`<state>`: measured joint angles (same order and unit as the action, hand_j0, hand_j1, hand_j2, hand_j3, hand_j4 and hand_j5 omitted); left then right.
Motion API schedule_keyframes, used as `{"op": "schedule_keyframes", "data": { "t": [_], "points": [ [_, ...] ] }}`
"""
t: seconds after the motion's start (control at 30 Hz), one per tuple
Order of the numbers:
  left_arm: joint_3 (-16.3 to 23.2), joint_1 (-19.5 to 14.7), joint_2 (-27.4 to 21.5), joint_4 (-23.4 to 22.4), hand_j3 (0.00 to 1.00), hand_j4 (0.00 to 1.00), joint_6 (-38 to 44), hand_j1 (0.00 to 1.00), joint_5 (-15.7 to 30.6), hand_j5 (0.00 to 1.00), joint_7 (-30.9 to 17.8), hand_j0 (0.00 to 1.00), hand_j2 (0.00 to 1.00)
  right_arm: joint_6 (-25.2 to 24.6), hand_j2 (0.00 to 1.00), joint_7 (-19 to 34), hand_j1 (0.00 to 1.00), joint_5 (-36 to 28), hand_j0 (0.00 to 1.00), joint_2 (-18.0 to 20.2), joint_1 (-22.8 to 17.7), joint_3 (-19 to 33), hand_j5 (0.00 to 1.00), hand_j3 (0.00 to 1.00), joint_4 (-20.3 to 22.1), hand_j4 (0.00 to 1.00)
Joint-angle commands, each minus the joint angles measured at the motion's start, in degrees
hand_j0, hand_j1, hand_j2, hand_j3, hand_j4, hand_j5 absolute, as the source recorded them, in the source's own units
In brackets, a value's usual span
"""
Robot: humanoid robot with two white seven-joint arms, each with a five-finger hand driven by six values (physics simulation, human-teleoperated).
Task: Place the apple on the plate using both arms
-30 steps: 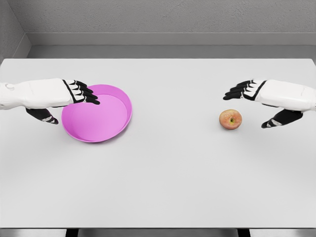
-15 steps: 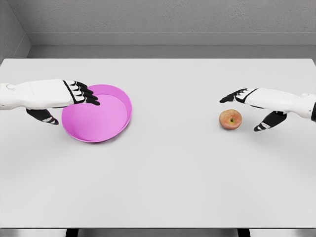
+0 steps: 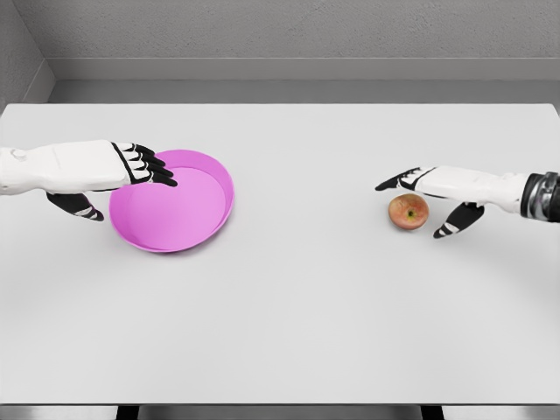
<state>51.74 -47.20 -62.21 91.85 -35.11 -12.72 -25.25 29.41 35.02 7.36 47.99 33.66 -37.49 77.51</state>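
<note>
1. Table (image 3: pixel 289 306): white, spans almost the whole head view; grey wall behind.
2. Plate (image 3: pixel 214 223): pink, shallow, rimmed, at about 9 o'clock from table centre. Holds nothing.
3. Left hand (image 3: pixel 131 166): arm enters from the left edge. Fingers extended over the plate's 10 o'clock rim, thumb hanging outside the rim at its 9 o'clock. Spread, gripping nothing; contact with the rim cannot be confirmed.
4. Right hand (image 3: pixel 429 197): arm enters from the right edge, forearm roughly level. Fingers stretched out flat past the apple's 12 o'clock side, thumb dropped near its 3 o'clock. Wide open, nothing held; looks close to the fruit, apparently not yet closed on it.
5. Apple (image 3: pixel 409 211): red-yellow, roughly round, no clear long axis, resting on the table at 3 o'clock from centre, well apart from the plate.
6. Key relation: apple sits just beside the right hand, toward 8 o'clock of the palm, between fingers and thumb. Right hand is far nearer; judged the one to grasp.
</note>
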Motion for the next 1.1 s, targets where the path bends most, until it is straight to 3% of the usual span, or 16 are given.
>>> {"op": "schedule_keyframes", "data": {
  "t": [0.0, 0.93, 0.97, 1.03, 1.07],
  "points": [
    [-0.1, 0.0, 0.0, 0.0, 1.00, 1.00, 0.1, 1.00, 0.3, 1.00, 0.0, 1.00, 1.00, -0.1, 1.00, 0.0, 1.00, -0.1, 1.00, -0.4, 0.0, -0.3, 1.00, 1.00, -0.7, 1.00],
    [-0.1, 0.0, -0.1, 0.0, 1.00, 1.00, 0.1, 1.00, 0.3, 1.00, 0.0, 1.00, 1.00, 0.0, 1.00, 0.0, 1.00, 2.8, 1.00, -4.4, 2.0, -1.4, 1.00, 1.00, -6.8, 1.00],
    [-0.1, 0.0, -0.1, -0.1, 1.00, 1.00, 0.1, 1.00, 0.3, 1.00, 0.0, 1.00, 1.00, 0.0, 0.99, 0.0, 0.99, 2.8, 0.99, -4.5, 2.0, -1.5, 0.99, 0.99, -6.8, 0.99],
    [-0.1, 0.0, -0.1, -0.1, 1.00, 1.00, 0.1, 1.00, 0.2, 1.00, 0.0, 1.00, 1.00, 0.1, 0.84, 0.0, 0.84, 2.8, 0.84, -4.8, 2.1, -1.4, 0.84, 0.84, -7.1, 0.84],
    [-0.1, 0.0, -0.1, 0.0, 1.00, 1.00, 0.1, 1.00, 0.3, 1.00, 0.0, 1.00, 1.00, 0.1, 0.81, 0.0, 0.81, 2.8, 0.81, -4.8, 2.1, -1.5, 0.81, 0.81, -7.1, 0.81]
  ]
}}
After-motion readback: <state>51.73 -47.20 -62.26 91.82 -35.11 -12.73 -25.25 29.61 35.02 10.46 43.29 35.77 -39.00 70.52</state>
